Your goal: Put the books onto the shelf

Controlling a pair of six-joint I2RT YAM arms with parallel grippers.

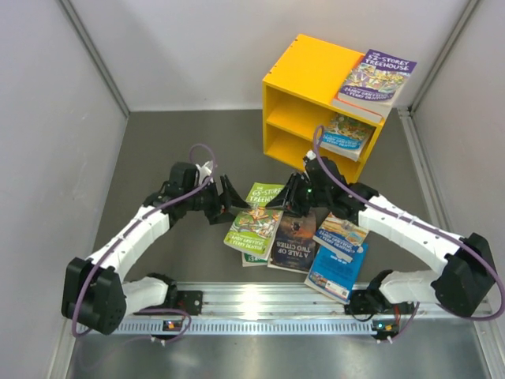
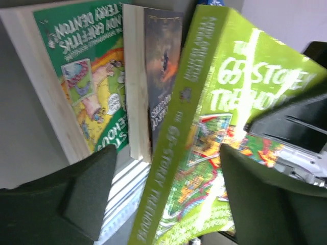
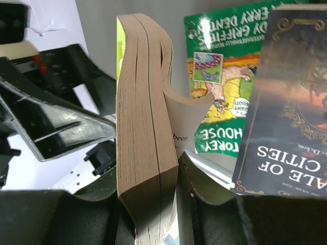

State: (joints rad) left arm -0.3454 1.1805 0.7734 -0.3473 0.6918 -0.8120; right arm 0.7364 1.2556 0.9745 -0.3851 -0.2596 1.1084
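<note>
The bright yellow open-fronted shelf (image 1: 304, 75) stands at the far right of the table (image 1: 158, 142), its two compartments stacked. A purple Treehouse paperback (image 1: 375, 79) lies flat on its top, overhanging the edge. A blue-green cartoon paperback (image 1: 345, 134) lies flat in the upper compartment, jutting out of the front. Mid-table, a lime-green 65-Storey Treehouse paperback (image 2: 204, 153) is held up in the air, front cover up, pinched at its page side by the right hand (image 3: 153, 204), one leaf curling out. Beside it lie a darker green Treehouse paperback (image 2: 87, 76), a dark "Tale of Two Cities" paperback (image 1: 293, 241), and a small colourful paperback (image 1: 341, 234) resting on a plain blue book (image 1: 335, 276).
</note>
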